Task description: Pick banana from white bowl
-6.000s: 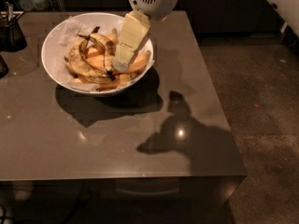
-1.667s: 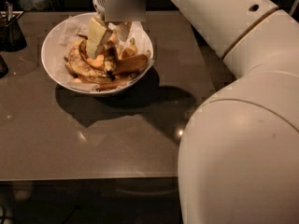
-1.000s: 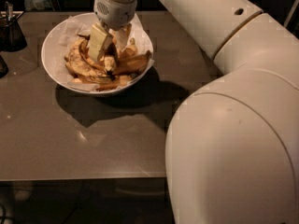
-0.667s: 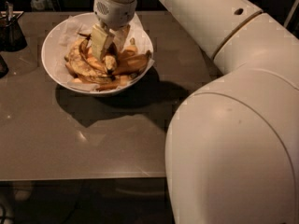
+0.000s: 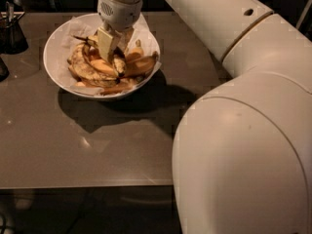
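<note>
Jaws of the gripper point(image 5: 116, 45) are closed, low inside the white bowl point(image 5: 50, 57) on the surface point(image 5: 122, 145), right by the banana point(image 5: 83, 68), which is packed among other bananas point(image 5: 139, 65), so the wrong one could be grabbed, or the soft peel squashed.

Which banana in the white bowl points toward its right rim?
The orange-yellow banana, its tip at the right rim of the bowl. The other bananas lie further left, by the tool over the bowl's middle.
</note>
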### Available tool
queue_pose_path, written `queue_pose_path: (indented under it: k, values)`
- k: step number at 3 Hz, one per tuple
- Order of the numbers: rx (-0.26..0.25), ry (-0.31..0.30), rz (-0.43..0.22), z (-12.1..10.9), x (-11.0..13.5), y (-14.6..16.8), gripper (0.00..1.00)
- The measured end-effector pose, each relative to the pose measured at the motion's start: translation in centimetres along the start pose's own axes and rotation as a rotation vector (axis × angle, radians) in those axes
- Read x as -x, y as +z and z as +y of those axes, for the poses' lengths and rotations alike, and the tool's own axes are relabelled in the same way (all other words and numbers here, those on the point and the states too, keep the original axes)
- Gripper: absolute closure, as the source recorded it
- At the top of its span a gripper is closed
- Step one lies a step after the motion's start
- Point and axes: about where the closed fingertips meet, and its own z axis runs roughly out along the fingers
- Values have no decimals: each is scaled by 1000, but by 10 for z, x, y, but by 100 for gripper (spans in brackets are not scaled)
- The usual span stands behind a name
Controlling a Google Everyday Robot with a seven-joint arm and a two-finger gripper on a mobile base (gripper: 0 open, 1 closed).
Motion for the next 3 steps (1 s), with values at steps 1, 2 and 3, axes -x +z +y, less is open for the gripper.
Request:
queue_pose_path:
  k: [1,2,3]
  values:
    - [-21,-31,-35,4,-1,-15,100]
    - [-37,-73,-57,10,-4,-35,100]
    - [-33,-156,-100,21,-12,-48,100]
